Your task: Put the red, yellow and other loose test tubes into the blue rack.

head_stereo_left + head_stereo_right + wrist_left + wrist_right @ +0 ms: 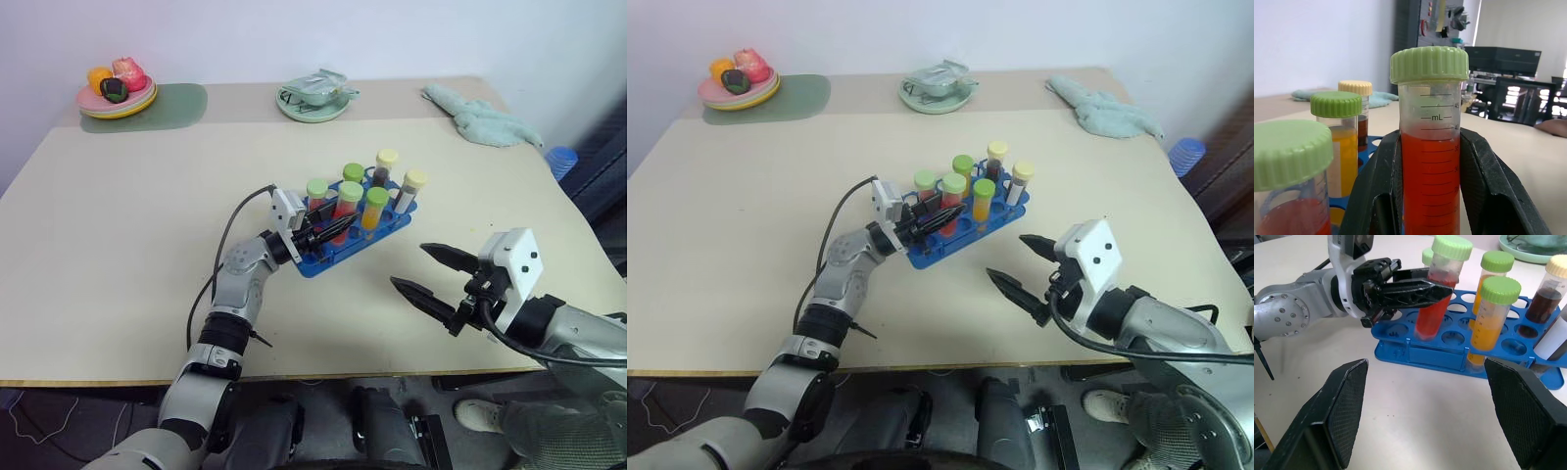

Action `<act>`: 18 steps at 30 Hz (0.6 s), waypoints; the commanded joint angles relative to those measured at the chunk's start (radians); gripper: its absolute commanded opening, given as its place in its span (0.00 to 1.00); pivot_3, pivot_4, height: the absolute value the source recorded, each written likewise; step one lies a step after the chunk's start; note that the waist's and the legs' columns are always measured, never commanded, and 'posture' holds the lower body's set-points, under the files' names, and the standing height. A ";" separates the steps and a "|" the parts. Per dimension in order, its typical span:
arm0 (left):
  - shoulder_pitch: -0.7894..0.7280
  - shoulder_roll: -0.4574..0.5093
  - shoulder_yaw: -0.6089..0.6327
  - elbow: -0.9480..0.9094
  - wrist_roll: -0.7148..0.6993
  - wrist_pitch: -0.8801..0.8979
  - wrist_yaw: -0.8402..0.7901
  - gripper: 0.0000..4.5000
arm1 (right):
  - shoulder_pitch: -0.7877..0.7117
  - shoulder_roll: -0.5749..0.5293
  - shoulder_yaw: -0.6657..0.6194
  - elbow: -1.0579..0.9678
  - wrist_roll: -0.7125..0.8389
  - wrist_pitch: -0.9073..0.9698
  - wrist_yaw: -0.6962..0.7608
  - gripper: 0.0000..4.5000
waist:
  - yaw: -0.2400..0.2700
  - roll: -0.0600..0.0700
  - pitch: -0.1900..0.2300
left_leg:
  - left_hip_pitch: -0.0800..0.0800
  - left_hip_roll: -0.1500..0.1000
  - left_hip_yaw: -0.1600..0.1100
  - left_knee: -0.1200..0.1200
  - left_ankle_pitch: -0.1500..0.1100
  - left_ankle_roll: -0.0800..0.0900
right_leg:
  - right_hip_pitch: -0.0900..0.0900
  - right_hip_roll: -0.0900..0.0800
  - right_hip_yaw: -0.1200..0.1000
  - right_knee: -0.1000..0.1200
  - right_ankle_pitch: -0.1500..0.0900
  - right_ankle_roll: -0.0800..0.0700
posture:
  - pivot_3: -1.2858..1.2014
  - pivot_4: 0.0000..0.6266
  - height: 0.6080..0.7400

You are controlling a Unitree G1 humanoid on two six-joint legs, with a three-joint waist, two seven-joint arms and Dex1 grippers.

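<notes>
Beige table [118, 245], blue rack [338, 250] lying diagonally, left tool [315, 235] clamping near-upright red tube [345, 211], right tool [428, 272] released.

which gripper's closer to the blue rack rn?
Left. The left gripper is over the blue rack, shut on a red tube; the right gripper hangs open beside it.

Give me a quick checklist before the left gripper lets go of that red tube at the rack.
1. Left gripper shut on the red tube: ok.
2. Red tube's bottom seated in a hole of the blue rack: cannot tell, it leans and its bottom is blurred.
3. Cap on the red tube: ok, green cap in place.
4. Neighbouring yellow tube upright in the rack: ok.
5. Right gripper open and apart from the rack: ok.
6. Loose tubes left on the table: ok, none seen.
</notes>
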 commanded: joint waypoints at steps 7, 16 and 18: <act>0.002 0.011 0.010 -0.039 -0.081 0.080 -0.073 0.53 | -0.038 -0.015 -0.012 -0.031 0.031 -0.007 -0.022 0.86 | -0.001 0.000 0.000 | 0.000 0.000 0.000 0.000 0.000 0.000 | 0.000 0.000 0.000 0.000 0.000 0.000 | 0.52 0.24 1.00; 0.045 0.027 0.005 -0.158 -0.047 0.097 0.046 0.99 | -0.047 -0.014 0.000 -0.020 0.020 -0.014 -0.021 0.86 | -0.002 0.000 0.000 | 0.000 0.000 0.000 0.000 0.000 0.000 | 0.000 0.000 0.000 0.000 0.000 0.000 | 0.52 0.24 1.00; 0.075 0.053 0.007 -0.233 -0.069 0.144 0.044 0.99 | -0.044 -0.010 0.008 -0.012 0.003 -0.023 -0.015 0.86 | -0.002 0.000 0.000 | 0.000 0.000 0.000 0.000 0.000 0.000 | 0.000 0.000 0.000 0.000 0.000 0.000 | 0.52 0.24 1.00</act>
